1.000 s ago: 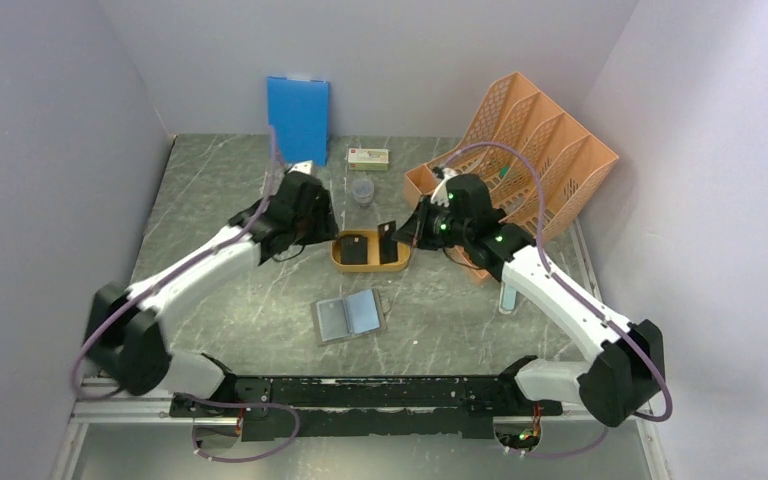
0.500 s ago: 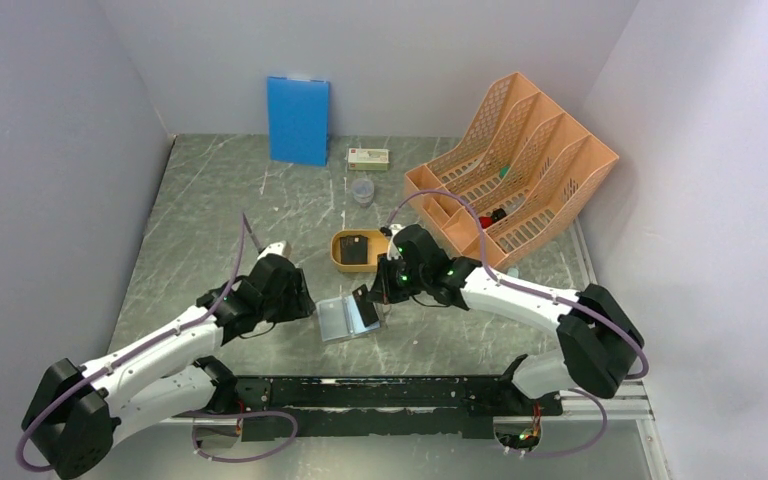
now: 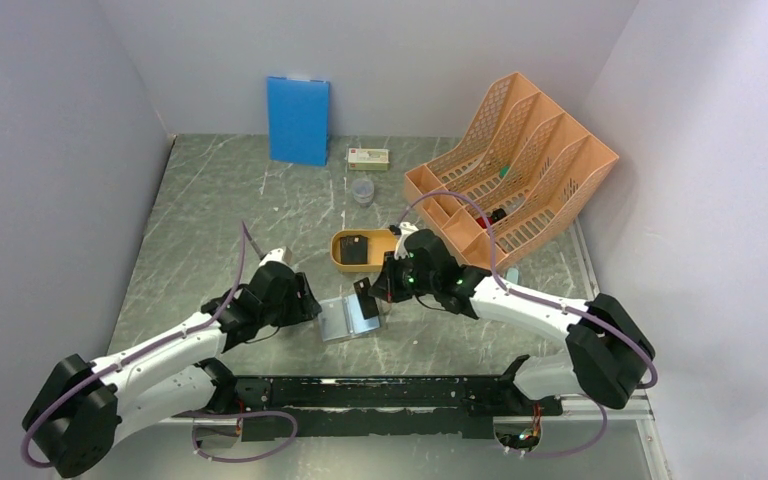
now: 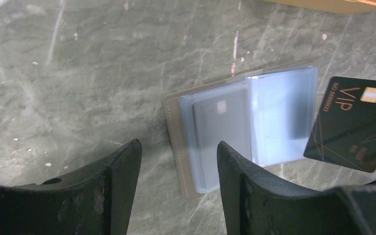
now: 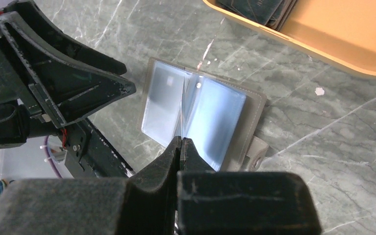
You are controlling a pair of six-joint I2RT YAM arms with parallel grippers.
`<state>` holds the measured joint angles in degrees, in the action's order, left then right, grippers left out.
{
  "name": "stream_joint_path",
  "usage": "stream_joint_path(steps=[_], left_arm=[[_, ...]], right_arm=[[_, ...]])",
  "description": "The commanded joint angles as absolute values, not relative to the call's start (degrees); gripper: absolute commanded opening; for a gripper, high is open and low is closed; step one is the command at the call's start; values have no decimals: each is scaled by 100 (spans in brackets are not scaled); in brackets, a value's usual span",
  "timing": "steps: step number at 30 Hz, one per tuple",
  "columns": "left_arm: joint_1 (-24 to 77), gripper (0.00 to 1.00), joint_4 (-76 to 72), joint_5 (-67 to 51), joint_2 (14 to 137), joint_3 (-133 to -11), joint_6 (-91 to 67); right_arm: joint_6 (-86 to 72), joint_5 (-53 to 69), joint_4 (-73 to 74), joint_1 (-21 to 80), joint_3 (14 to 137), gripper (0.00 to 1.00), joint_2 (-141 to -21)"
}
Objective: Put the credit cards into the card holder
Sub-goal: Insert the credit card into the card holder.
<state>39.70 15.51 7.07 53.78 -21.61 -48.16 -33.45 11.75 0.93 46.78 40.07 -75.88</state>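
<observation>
1. The card holder (image 3: 348, 320) is lying open with its pale pockets facing up on the grey marbled counter (image 3: 210, 220). It is sitting between the two arms and just in front of the mustard-yellow tray (image 3: 337, 252).
2. The right end effector (image 5: 181, 143) is clamping its 2 fingers shut on a black VIP card (image 4: 355, 122). It is holding the card on edge over the right pocket of the open holder. Whether the card's lower edge is touching a pocket cannot be told.
3. The left end effector (image 4: 178, 147) is hovering low over the counter just beside the holder's left edge. Its jaws are standing apart with nothing between them.
4. 1 grey card (image 4: 223, 129) is sitting inside the holder's left clear pocket, its small chip showing through the plastic.
5. A stack of dark credit cards (image 3: 355, 250) is lying in the left half of the tray, well clear of both end effectors.
6. Along the back wall, a blue board (image 3: 298, 120) is standing upright. A small white box (image 3: 368, 157) and a clear cup (image 3: 362, 190) are sitting just to its right.
7. An orange file rack (image 3: 520, 150) is leaning at the counter's right side, behind the right arm.
</observation>
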Motion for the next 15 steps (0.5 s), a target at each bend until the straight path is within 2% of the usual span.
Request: stream_joint_path(steps=[1,8,15], left_arm=[[3999,62,1105,375,5531,-2418,-4560],[3999,61,1127,273,5435,-2388,-4475],[3997,60,1379,472,5379,-2306,-4559]], right_arm=[[-3430,1356,-404,4522,3821,0,-7502],[-3215,1977,-104,4420,4136,0,-8083],[-3717,2582,-517,4188,4026,0,-8491]])
